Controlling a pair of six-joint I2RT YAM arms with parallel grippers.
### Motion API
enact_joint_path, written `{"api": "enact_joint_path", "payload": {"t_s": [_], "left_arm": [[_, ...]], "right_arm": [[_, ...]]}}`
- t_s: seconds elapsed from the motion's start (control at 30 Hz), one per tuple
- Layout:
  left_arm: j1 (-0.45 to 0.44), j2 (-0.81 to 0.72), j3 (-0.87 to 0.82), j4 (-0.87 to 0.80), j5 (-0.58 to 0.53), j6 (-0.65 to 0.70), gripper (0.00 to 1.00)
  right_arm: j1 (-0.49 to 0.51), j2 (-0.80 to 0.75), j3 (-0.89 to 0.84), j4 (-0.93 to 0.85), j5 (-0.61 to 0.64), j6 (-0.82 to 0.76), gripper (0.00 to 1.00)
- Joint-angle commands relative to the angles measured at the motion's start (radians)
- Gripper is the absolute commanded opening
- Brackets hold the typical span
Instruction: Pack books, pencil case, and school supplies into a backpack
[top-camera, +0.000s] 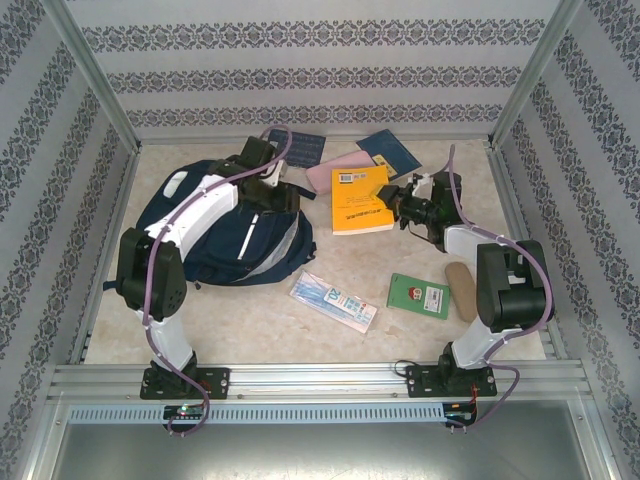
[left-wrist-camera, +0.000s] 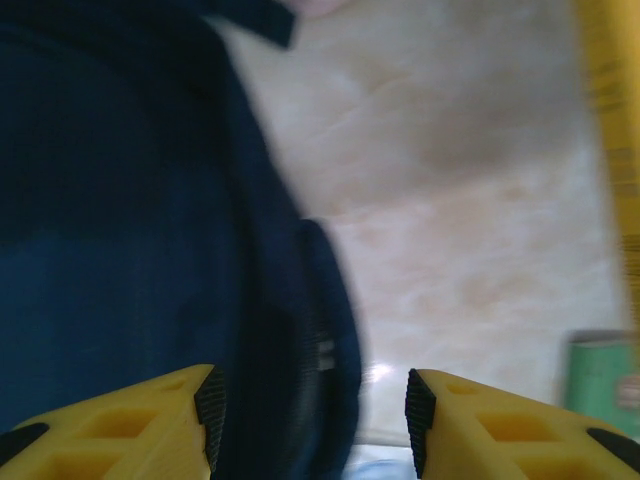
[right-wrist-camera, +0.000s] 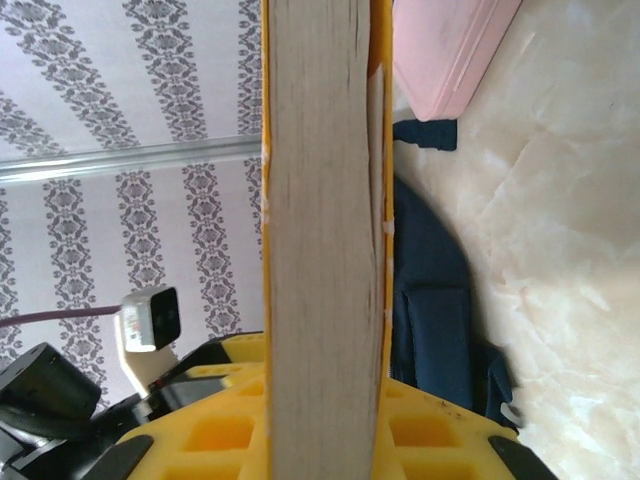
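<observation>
You're clenching right pincer (right-wrist-camera: 325, 425) on yellow book (right-wrist-camera: 320, 200); left pincer (left-wrist-camera: 310, 420) gaping over backpack (left-wrist-camera: 100, 200) edge. Seemingly nothing packed: pink case (top-camera: 325, 176) lying beyond right pincer, packet (top-camera: 333, 300) and green book (top-camera: 418, 296) in front of it.

Robot lab test cell, dressed up to look homely. Aluminium frame posts (top-camera: 92, 75) box in a marble-look desk (top-camera: 250, 320). Damask-striped wallpaper panels (top-camera: 320, 70) stand at 9, 12 and 3 o'clock. The left arm base (top-camera: 183, 382) and right arm base (top-camera: 450, 380) are bolted to a slotted metal rail (top-camera: 320, 375) at 6 o'clock, with loose cables.
</observation>
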Motion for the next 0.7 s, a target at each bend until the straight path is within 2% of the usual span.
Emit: {"api": "enact_joint_path", "payload": {"t_s": [0.0,0.23,0.43,0.5,0.53,0.6,0.67], "left_arm": [[-0.005,0.010,-0.033,-0.135,-0.212,0.120,0.53],[-0.026,0.063,-0.064,-0.121,-0.258,0.147,0.54],[-0.052,0.134,-0.057,-0.138,-0.352,0.167,0.52],[-0.054,0.142,-0.059,-0.138,-0.364,0.171,0.42],[-0.053,0.140,-0.059,-0.138,-0.364,0.172,0.34],[-0.054,0.125,-0.053,-0.136,-0.363,0.165,0.13],[-0.054,0.094,-0.048,-0.125,-0.364,0.153,0.02]], "right_arm": [[0.019,0.001,0.019,0.048,-0.001,-0.017,0.00],[0.041,0.012,0.026,0.048,0.007,-0.016,0.00],[0.057,0.017,0.027,0.047,0.012,-0.014,0.00],[0.065,0.020,0.029,0.048,0.015,-0.014,0.00],[0.069,0.021,0.029,0.048,0.016,-0.014,0.00],[0.076,0.026,0.032,0.050,0.019,-0.012,0.00],[0.088,0.033,0.036,0.055,0.023,-0.008,0.00]]}}
